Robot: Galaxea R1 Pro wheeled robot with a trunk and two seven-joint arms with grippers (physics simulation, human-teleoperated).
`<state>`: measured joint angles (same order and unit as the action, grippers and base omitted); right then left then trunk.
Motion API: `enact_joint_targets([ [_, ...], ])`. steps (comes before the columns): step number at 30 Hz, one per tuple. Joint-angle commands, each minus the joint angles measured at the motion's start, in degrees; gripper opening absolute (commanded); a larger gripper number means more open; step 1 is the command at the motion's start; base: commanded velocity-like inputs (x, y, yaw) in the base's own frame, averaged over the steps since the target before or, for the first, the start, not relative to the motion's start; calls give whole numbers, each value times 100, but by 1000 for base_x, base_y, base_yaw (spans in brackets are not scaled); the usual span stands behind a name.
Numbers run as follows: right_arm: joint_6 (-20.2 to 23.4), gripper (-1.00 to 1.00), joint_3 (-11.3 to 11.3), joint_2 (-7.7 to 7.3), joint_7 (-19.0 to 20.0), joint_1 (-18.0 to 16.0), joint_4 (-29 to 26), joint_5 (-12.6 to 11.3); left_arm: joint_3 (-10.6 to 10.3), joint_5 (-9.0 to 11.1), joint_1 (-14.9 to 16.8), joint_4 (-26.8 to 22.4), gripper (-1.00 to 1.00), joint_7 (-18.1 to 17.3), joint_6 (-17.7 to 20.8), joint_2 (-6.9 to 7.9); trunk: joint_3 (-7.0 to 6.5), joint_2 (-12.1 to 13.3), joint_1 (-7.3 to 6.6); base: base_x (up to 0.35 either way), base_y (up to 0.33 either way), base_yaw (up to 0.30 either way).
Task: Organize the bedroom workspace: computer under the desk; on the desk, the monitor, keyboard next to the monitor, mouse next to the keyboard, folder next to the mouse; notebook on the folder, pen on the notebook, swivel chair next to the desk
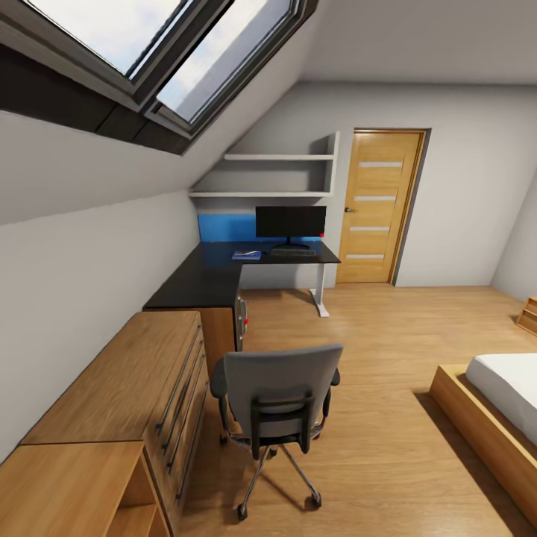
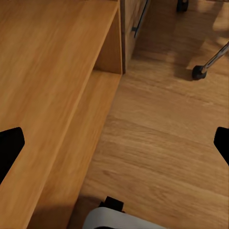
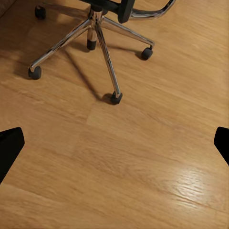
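Observation:
The swivel chair (image 1: 277, 391) stands close in front of me with its grey backrest towards me; its star base (image 3: 95, 33) and a caster (image 2: 199, 71) show over the wooden floor. Far behind it is the black desk (image 1: 216, 280), with the monitor (image 1: 291, 222), the keyboard (image 1: 292, 253) and the blue folder (image 1: 246, 255) on top. The grey computer (image 1: 242, 321) with a red light sits under the desk's near end. Mouse, notebook and pen are too small to make out. My left gripper (image 2: 114, 148) and right gripper (image 3: 114, 145) hang open and hold nothing.
A light wooden drawer chest (image 1: 127, 388) runs along the left wall beside the chair, and its open shelf end (image 2: 90, 119) lies under my left gripper. A bed (image 1: 507, 388) is at the right, a wooden door (image 1: 380, 205) at the back.

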<state>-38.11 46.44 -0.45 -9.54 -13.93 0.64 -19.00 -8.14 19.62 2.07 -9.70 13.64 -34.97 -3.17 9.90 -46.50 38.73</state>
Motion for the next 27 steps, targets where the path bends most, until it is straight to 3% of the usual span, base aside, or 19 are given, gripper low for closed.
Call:
enact_joint_targets([
  [1,-15,100,49,2,-30,-4,7,-16,-48,36,4,-3,100,35,-19,3,27,-48,24,0,0,0],
  [27,-39,100,58,-16,-24,-4,7,0,-38,33,4,-33,100,43,-26,-9,494,-1091,595,0,0,0],
])
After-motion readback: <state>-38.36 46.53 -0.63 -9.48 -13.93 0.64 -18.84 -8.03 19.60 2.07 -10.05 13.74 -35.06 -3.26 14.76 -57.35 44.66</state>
